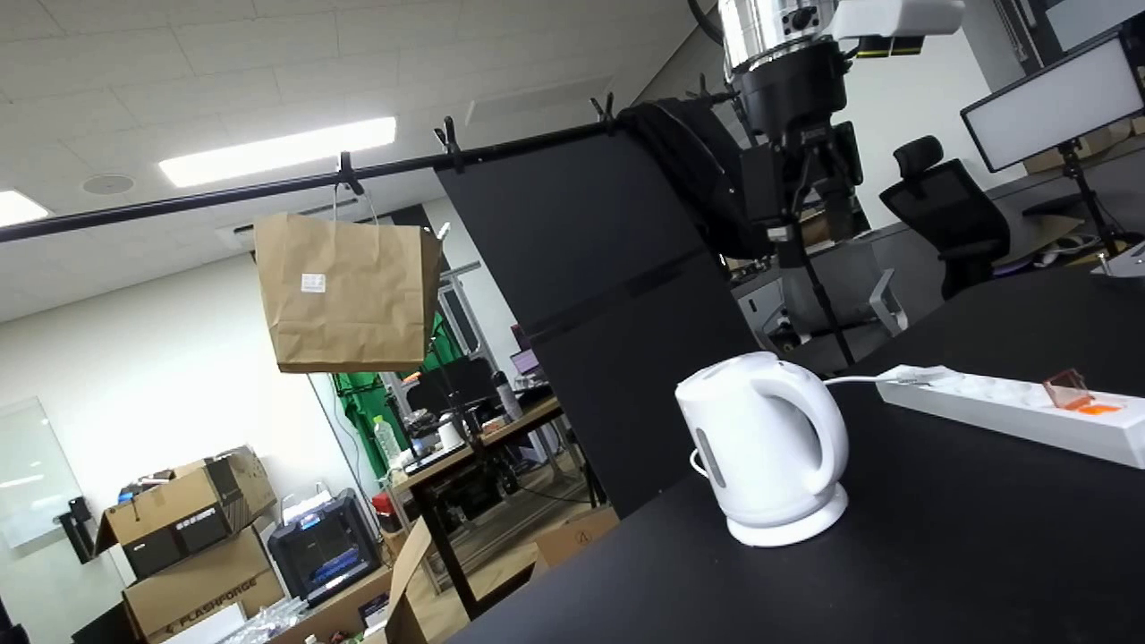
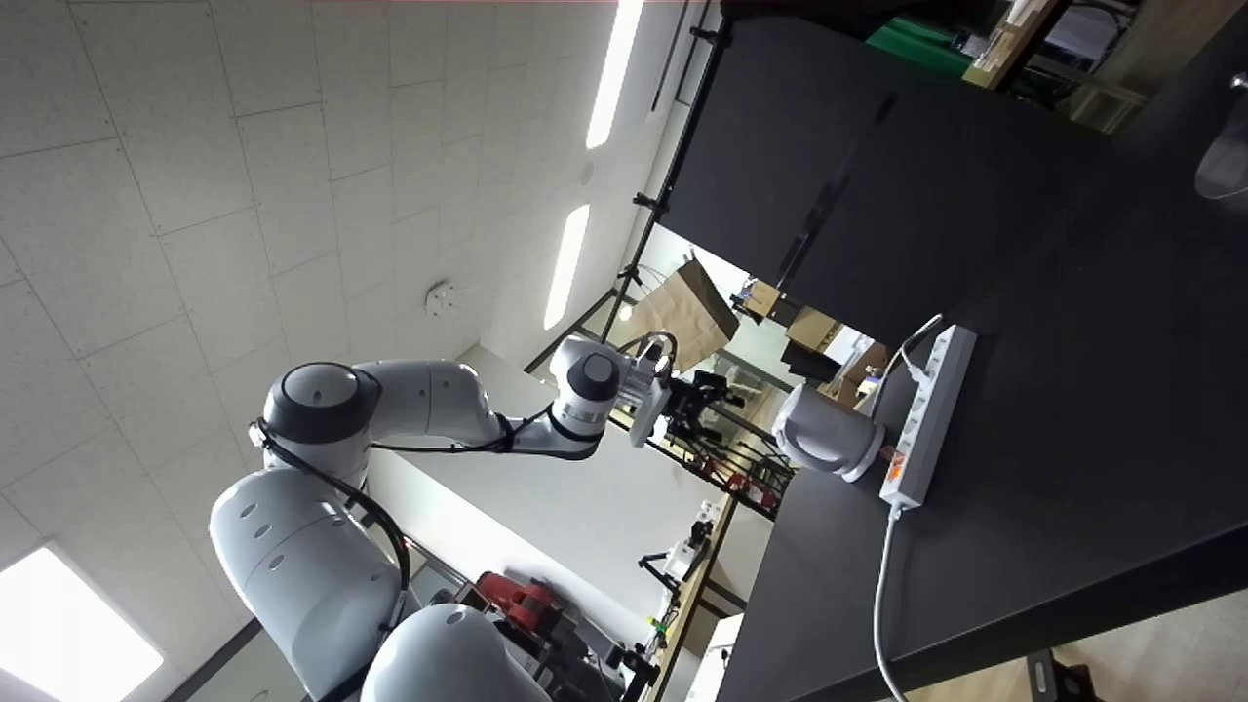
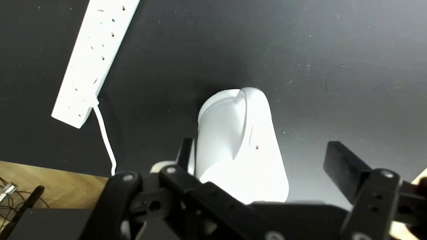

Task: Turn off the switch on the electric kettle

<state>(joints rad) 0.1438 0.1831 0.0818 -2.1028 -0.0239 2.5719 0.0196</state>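
Kettle stands upright on the black table, right of centre and low in an exterior view. Gripper hangs over it, upper right of the same frame, pointing down; from where I stand, a plain gap between the two, no contact. Jaws spread wide, nothing in them. Governing relation, from the wrist view: kettle below the gripper and between its fingers, lower centre of the frame, long axis running roughly up and down, hence crosswise to the line joining the fingertips. Alignment uneven: the finger at frame left shows just beside the kettle's flank, the finger at frame right well apart from it. Handle forms the upper end; the lid end is partly covered by the gripper's dark linkage. Small red dot near the handle's top; lamp or part of the switch, I cannot tell which, and no lever can be made out. Judgement: approach stage, no press under way. Next move likely calls for a descent toward the handle end with one fingertip rather than a straddle of the body; risk, tipping the kettle. Strip, far right in an exterior view, carries an orange rocker; not the target, I judge.
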